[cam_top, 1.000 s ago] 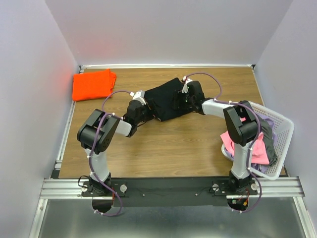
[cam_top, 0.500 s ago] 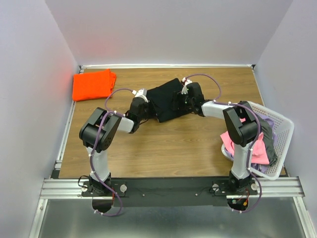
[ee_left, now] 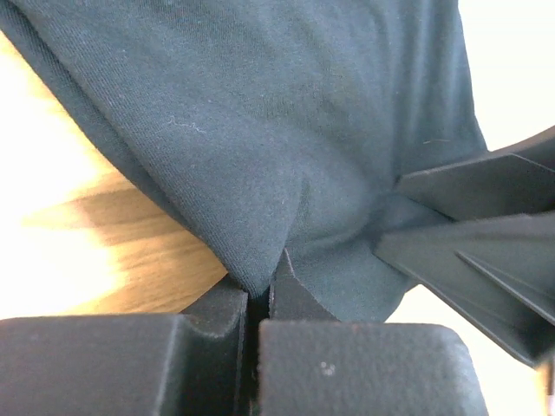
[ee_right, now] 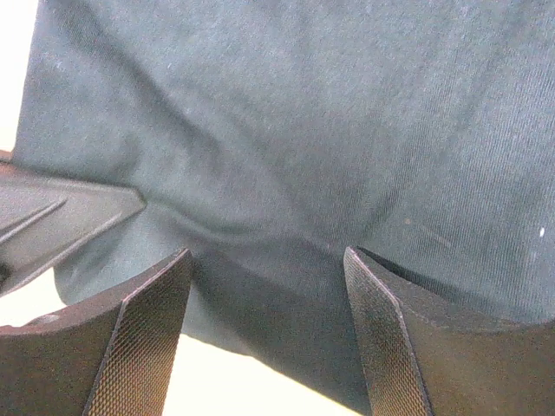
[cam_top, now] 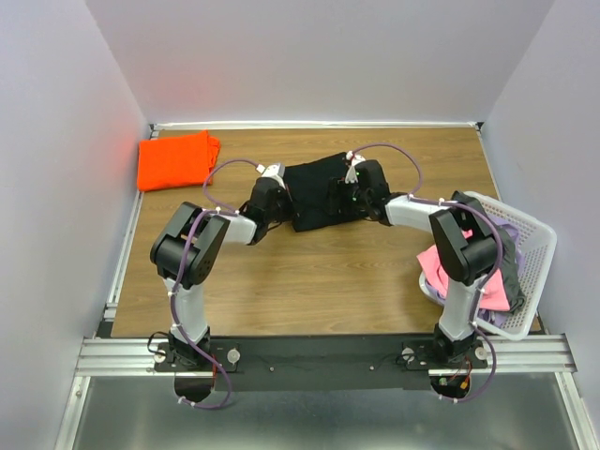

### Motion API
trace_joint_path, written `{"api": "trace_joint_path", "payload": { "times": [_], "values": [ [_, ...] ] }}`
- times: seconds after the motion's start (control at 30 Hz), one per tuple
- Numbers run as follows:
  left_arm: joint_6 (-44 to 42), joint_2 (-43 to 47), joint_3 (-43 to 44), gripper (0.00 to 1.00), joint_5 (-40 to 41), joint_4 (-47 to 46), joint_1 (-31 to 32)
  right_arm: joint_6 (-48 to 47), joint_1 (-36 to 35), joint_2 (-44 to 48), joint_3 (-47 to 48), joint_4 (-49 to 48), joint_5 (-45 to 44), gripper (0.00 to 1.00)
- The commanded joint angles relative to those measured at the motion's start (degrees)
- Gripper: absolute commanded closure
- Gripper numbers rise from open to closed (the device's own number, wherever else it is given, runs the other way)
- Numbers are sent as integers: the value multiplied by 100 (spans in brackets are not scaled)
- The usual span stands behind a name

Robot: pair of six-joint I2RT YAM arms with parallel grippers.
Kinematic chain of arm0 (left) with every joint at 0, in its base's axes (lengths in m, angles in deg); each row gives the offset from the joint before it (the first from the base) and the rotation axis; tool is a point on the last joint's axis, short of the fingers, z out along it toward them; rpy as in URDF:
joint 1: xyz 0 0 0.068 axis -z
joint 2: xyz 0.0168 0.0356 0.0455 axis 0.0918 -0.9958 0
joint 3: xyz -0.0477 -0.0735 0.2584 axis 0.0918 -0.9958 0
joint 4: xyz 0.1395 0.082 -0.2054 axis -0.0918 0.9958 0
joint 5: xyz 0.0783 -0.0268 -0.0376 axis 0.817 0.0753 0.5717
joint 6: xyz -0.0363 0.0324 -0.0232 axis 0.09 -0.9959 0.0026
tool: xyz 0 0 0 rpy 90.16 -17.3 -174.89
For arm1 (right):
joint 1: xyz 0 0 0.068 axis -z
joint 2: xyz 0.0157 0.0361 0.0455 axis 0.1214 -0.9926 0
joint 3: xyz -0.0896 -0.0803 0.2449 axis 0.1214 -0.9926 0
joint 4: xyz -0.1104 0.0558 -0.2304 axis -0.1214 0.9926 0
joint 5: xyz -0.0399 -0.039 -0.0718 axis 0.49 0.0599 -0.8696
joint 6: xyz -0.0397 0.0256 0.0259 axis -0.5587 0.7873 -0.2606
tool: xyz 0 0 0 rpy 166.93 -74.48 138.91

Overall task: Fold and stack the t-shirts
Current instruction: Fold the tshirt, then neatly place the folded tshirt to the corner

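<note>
The black t-shirt (cam_top: 314, 187) lies folded on the table (cam_top: 328, 272), between the two arms. At its left edge the left gripper (ee_left: 260, 299) is pinched tight on a fold of the black cloth, its jaws almost meeting with the fabric drawn up between them. At its right side the right gripper (ee_right: 269, 295) stands wide, fingers apart over the cloth and clamping nothing. The orange t-shirt (cam_top: 175, 159) lies folded well to the left of the black one. Off to its right, the pink t-shirt (cam_top: 436, 267) hangs over the rim of the white basket (cam_top: 534, 244).

Table (cam_top: 319, 272) front free; basket (cam_top: 536, 251) right, orange t-shirt (cam_top: 173, 159) far-left.
</note>
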Motion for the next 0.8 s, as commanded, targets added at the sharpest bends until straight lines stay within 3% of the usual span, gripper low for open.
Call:
{"api": "trace_joint_path", "payload": {
  "times": [0.0,0.43,0.77],
  "values": [
    [-1018,18,462,100,374,1127,-20,-130,-74,506,-189,330,19,21],
    [-2951,211,1869,100,1710,3546,-108,-288,-57,1965,-163,883,-913,15],
    [-3901,509,2177,100,3020,4137,-266,-288,189,2282,356,1165,-1115,13]
  ]
}}
